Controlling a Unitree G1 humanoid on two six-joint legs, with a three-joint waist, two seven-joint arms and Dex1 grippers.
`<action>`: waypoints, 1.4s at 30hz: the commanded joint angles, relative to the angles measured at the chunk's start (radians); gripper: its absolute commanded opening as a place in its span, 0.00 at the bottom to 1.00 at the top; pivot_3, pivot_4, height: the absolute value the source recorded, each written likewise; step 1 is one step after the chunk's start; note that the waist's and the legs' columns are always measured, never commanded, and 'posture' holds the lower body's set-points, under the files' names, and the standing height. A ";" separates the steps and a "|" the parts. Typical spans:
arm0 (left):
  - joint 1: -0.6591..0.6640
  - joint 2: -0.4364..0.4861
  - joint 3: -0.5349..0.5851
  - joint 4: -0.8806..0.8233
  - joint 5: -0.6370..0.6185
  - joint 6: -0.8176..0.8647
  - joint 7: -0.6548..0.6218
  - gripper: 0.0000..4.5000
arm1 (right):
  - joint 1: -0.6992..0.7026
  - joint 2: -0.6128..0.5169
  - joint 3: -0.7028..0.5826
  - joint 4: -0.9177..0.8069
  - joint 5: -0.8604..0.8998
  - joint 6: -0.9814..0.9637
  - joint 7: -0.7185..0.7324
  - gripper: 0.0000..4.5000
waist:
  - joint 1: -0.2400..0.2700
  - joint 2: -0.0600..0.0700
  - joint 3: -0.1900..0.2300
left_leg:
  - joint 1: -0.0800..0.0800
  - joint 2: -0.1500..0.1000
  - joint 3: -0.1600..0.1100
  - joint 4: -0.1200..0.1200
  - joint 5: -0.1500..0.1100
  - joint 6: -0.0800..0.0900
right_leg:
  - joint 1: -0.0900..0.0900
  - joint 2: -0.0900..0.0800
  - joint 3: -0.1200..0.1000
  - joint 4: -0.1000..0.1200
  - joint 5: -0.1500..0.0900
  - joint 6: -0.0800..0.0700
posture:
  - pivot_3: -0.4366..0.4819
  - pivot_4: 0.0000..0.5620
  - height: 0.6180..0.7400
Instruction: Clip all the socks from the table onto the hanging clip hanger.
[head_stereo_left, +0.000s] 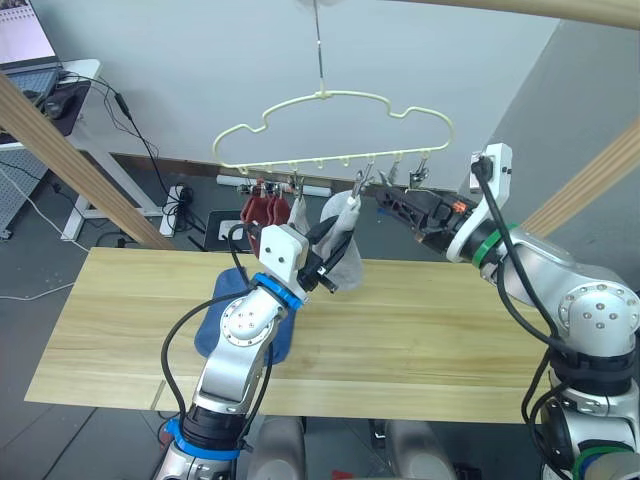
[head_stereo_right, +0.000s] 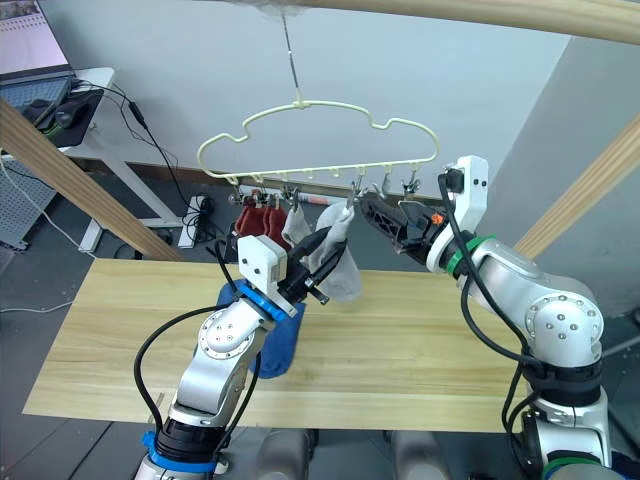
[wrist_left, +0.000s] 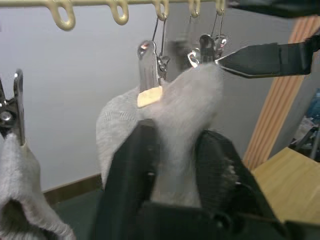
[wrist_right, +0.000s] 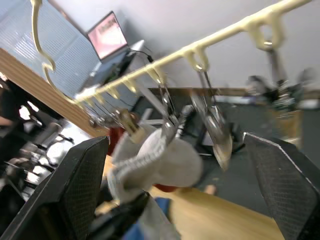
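- Two rust red socks (head_stereo_left: 266, 210) hang from clips at the left end of the thin, wavy, pale yellow clip hanger (head_stereo_left: 335, 130).
- Blue socks (head_stereo_left: 228, 322) lie bunched on the plank table (head_stereo_left: 430, 340), beside bare wood stretching right.
- The left gripper (wrist_left: 172, 150) is clenched on a soft knit grey sock (head_stereo_left: 345, 245), raised to a metal clip.
- The right gripper (wrist_right: 172, 150) is spread wide just beside that clip.

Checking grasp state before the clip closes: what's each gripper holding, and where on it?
Left gripper pinches a light grey sock around its middle, below the clip. Right gripper is open, holding nothing.
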 joint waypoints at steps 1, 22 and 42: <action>0.083 0.009 0.019 -0.075 -0.144 0.169 -0.050 0.59 | 0.086 -0.004 0.095 -0.117 -0.261 -0.105 0.023 1.00 | -0.007 0.000 0.000 | 0.000 0.000 0.000 0.000 0.000 0.000 | 0.000 0.000 0.000 0.000 0.000 0.000 | 0.50 0.52 1.00; 0.058 0.189 0.191 -0.292 -0.278 0.396 -0.068 0.60 | 0.086 0.324 0.287 -0.014 -0.949 -0.414 0.083 0.42 | -0.006 0.000 0.000 | 0.001 0.000 0.001 0.000 0.002 0.001 | -0.001 0.000 0.001 0.003 0.000 0.000 | 0.57 0.51 1.00; 0.097 0.194 0.189 -0.344 -0.316 0.374 -0.088 0.60 | -0.004 0.466 0.238 0.134 -1.084 -0.445 0.121 0.42 | -0.007 0.000 0.000 | 0.002 0.000 0.001 0.000 0.002 0.001 | -0.001 0.000 0.001 0.005 0.000 0.000 | 0.59 0.52 1.00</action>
